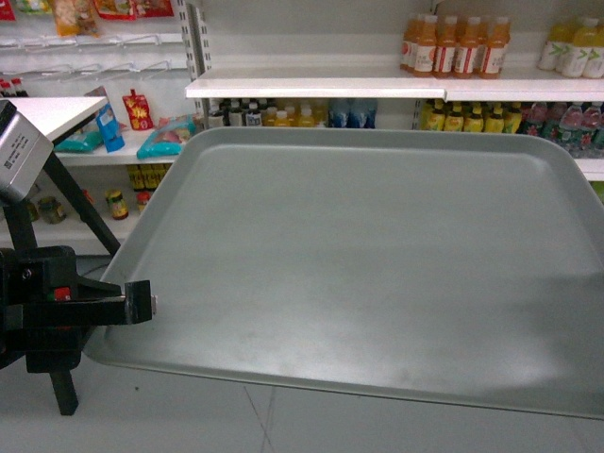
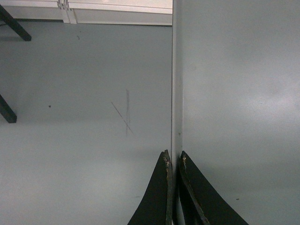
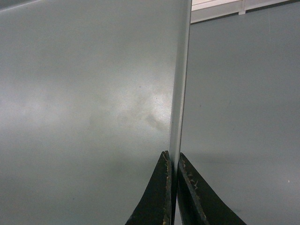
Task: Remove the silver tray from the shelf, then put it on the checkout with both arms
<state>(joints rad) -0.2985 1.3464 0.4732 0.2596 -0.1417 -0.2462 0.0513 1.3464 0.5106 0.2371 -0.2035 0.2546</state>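
The large flat grey-green metal tray (image 1: 377,264) was already off the white store shelf (image 1: 311,87), held over the floor with left gripper (image 2: 173,161) and right gripper (image 3: 172,161) clamped on its opposite rims, the checkout desk placement remaining.

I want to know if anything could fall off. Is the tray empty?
Empty. The tray shows only bare grey metal, with nothing lying on it.

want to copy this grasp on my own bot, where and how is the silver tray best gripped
Grip the silver tray by its low raised rim on the two short ends, one gripper from each side. It is wide, flat and thin, so only the rim fits between fingers. Here the left gripper and right gripper each pinch a rim edge-on, tray held above the floor.
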